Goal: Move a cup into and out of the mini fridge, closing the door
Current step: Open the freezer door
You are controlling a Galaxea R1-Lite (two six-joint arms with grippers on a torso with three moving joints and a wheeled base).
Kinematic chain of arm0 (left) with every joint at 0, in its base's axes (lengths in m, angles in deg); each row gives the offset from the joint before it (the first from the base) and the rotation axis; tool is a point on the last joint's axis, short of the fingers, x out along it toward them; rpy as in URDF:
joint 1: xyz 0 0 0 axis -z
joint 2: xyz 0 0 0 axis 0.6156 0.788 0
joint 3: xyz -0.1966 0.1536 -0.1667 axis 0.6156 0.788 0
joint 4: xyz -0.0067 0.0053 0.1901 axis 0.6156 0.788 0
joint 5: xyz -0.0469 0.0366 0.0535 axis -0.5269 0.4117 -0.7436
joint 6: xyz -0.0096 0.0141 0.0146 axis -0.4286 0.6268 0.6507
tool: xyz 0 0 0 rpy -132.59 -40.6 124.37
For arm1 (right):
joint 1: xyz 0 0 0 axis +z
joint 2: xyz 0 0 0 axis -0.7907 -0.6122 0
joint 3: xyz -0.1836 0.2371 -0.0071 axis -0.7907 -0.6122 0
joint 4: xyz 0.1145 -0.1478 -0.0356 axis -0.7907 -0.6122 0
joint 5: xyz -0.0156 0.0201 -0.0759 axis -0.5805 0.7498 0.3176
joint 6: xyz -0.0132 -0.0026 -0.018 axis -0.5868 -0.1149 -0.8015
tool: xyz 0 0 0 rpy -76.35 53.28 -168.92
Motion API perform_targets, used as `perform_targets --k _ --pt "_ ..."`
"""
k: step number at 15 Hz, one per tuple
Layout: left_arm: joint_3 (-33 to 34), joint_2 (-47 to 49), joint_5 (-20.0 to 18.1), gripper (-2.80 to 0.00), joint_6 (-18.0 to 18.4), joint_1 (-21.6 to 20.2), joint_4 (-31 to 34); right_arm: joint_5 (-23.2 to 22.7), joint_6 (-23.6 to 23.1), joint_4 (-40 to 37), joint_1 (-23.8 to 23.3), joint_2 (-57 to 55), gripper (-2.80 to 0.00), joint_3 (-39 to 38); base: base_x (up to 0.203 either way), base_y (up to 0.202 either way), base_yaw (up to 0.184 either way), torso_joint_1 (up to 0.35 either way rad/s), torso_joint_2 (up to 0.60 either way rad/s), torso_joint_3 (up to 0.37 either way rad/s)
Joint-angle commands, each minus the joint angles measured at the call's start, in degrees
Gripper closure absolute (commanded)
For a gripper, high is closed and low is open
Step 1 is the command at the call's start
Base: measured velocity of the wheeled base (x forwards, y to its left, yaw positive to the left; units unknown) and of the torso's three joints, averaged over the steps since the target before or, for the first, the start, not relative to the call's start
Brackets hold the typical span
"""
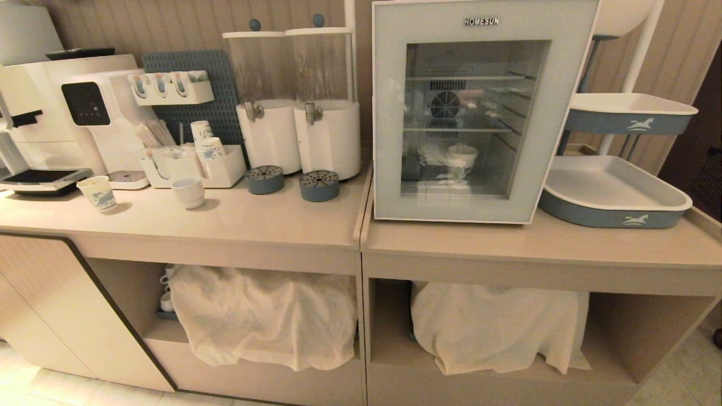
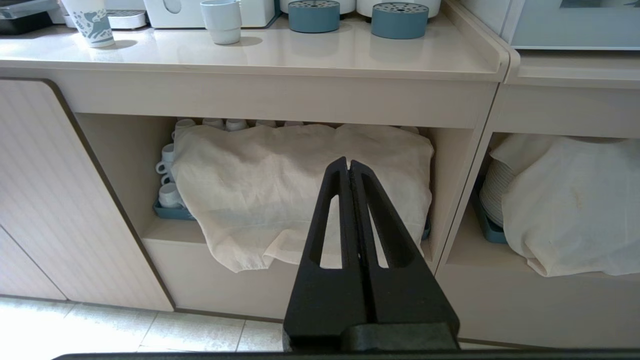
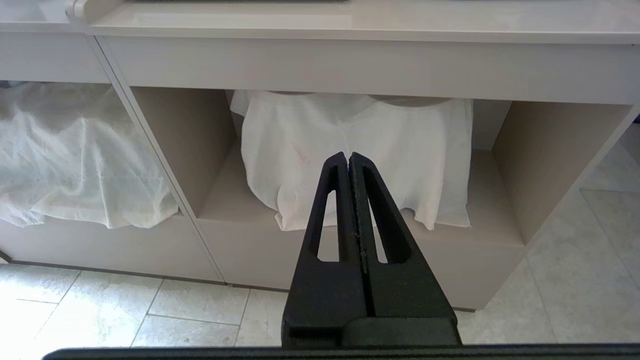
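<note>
from my head i look down on a beige counter (image 1: 254, 225) with neither of my arms in sight. the white boxy mini fridge (image 1: 479, 22) lettered homesun stands on the right half, its white-framed glass door (image 1: 389, 113) shut flat against the front; through the glass i make out wire shelves, a small fan and a pale cup-like shape on the bottom level. the tall white paper cup with a blue printed pattern (image 1: 201, 133) sticks up from a white organiser tray (image 1: 225, 172) far over on the left half, well apart from the fridge. in front of that tray stand a shorter blue-patterned paper cup (image 1: 98, 193) and a plain white ceramic mug (image 1: 188, 192).

from my left wrist, my left gripper (image 2: 348, 162) is clenched on nothing, black fingers pressed together, hanging low before an open shelf draped in cream cloth (image 2: 300, 185); the counter lies above and beyond it.

from my right wrist, my right gripper (image 3: 348, 156) is likewise clamped and empty, aimed at a white cloth (image 3: 360, 150) in the neighbouring shelf bay.
</note>
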Motion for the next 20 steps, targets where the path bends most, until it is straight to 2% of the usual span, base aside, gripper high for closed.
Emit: perform_targets --k 1,7,16,20 --pt "1.1 0.0 0.0 0.00 0.0 0.0 -0.1 0.0 0.0 -0.1 0.0 -0.1 0.00 0.0 0.000 0.000 0.000 0.000 0.00 0.000" --pt "1.1 0.0 0.1 0.00 0.1 0.0 -0.1 0.0 0.0 -0.1 0.0 -0.1 0.00 0.0 0.012 0.000 0.000 0.000 0.00 0.000" --pt "1.1 0.0 0.0 0.00 -0.1 0.0 0.0 0.0 0.0 -0.1 0.0 -0.1 0.00 -0.1 0.187 0.000 0.001 0.004 0.00 0.004" --pt "1.1 0.0 0.0 0.00 0.0 0.0 0.0 0.0 0.0 -0.1 0.0 -0.1 0.00 0.0 0.051 0.000 0.001 0.002 0.00 0.001"
